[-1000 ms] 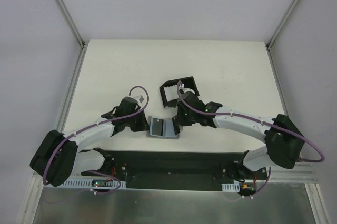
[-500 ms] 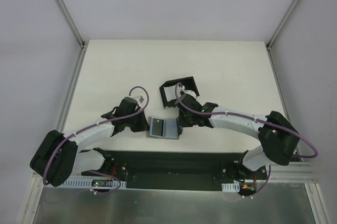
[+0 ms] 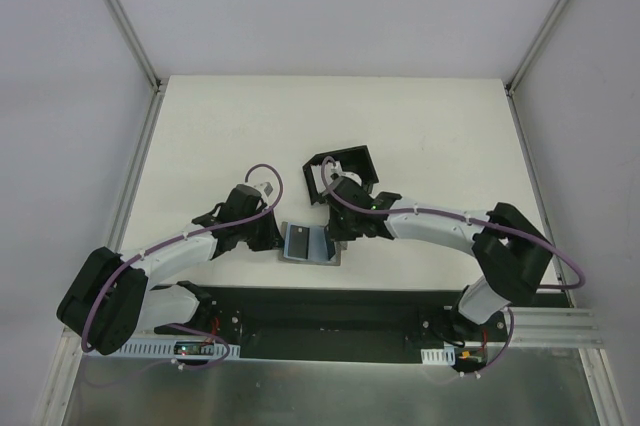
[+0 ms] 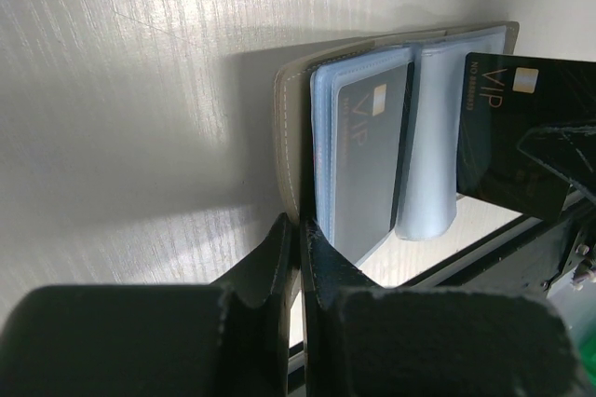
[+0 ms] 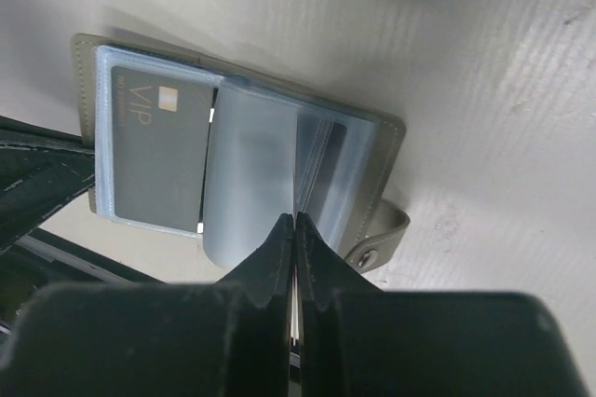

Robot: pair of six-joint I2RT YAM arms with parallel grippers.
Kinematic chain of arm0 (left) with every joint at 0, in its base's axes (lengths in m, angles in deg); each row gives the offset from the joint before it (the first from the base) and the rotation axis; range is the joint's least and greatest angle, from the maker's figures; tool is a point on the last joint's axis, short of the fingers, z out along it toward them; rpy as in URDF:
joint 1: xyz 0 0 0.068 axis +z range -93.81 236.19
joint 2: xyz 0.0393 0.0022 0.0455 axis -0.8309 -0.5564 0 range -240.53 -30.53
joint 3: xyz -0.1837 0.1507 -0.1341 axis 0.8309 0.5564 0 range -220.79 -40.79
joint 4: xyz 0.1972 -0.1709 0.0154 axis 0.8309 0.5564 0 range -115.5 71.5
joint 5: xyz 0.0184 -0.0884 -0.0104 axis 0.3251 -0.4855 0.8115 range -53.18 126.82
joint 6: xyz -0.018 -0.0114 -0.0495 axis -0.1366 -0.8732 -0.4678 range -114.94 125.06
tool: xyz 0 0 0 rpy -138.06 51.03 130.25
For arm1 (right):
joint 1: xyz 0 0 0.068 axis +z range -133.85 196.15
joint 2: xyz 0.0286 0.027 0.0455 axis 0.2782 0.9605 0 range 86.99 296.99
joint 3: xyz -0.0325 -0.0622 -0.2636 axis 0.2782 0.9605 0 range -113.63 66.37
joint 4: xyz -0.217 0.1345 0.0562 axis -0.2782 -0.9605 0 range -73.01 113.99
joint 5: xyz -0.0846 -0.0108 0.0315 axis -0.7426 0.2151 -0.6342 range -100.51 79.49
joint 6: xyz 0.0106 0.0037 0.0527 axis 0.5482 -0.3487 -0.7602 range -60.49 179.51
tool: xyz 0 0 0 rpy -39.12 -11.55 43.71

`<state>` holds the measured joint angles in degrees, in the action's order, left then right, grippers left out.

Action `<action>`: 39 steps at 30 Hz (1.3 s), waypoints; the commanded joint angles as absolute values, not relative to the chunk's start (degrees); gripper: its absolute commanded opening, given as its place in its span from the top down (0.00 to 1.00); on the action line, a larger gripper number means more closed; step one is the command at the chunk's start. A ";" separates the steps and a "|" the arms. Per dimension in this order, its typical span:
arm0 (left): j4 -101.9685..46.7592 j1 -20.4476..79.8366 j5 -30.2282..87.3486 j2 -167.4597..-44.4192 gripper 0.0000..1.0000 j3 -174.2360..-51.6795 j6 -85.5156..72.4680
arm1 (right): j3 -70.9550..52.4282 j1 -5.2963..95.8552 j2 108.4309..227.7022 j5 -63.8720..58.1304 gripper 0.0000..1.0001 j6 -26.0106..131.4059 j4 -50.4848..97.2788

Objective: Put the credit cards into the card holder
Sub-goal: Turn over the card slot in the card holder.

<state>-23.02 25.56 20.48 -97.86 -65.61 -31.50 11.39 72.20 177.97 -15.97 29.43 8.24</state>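
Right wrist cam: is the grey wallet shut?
No, the grey wallet lies open, its clear sleeves fanned out and a VIP card showing in one of them.

The credit card (image 4: 507, 136) looks glossy plastic, the wallet (image 4: 289, 127) matt with shiny clear plastic sleeves (image 4: 428, 136), the table (image 4: 140, 89) matt, grained.

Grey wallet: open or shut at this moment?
Open. The grey wallet lies spread on the table, its clear sleeves fanned up and a card showing in one sleeve.
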 commanded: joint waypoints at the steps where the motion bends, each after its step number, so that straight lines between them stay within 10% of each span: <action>1: -22.60 26.22 19.16 -97.33 1.00 -65.40 -30.45 | 8.11 73.19 180.06 -13.76 1.00 28.75 9.23; 39: -23.74 26.14 19.95 -93.90 1.00 -62.15 -34.06 | 8.98 72.49 176.54 -18.95 1.00 25.41 1.14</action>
